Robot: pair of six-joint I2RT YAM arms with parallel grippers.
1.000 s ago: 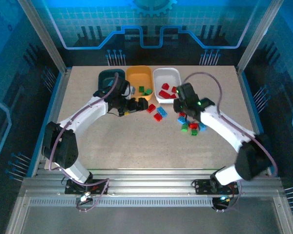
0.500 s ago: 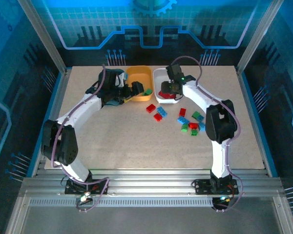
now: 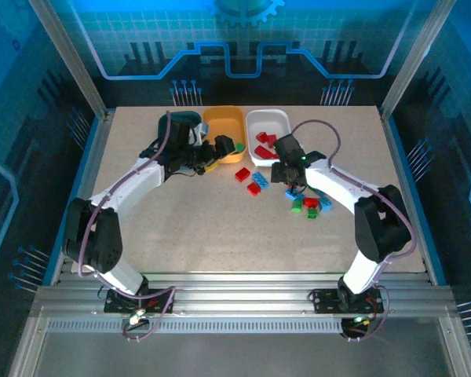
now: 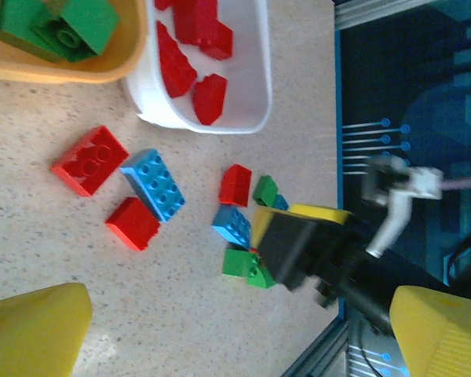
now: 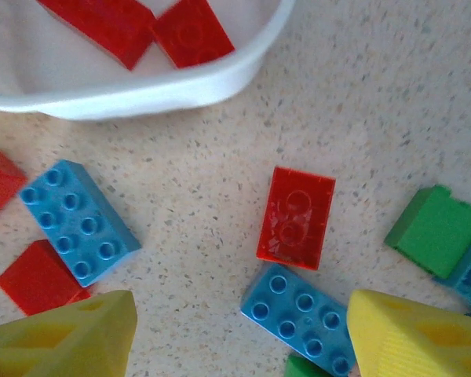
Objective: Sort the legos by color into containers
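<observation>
Fingers (image 5: 63,338) of the right gripper (image 5: 239,302) stood spread over a red brick (image 5: 297,217) on the table (image 5: 204,181); left gripper (image 4: 242,298) gaped near the orange-yellow tub (image 3: 223,111)

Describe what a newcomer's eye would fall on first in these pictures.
The white tub near the far edge of the table, holding only red bricks, stands out beside the orange-yellow tub with green ones. Nearer, a loose scatter of red, blue and green bricks lies on the table, with the right pincer open above a red brick.
</observation>
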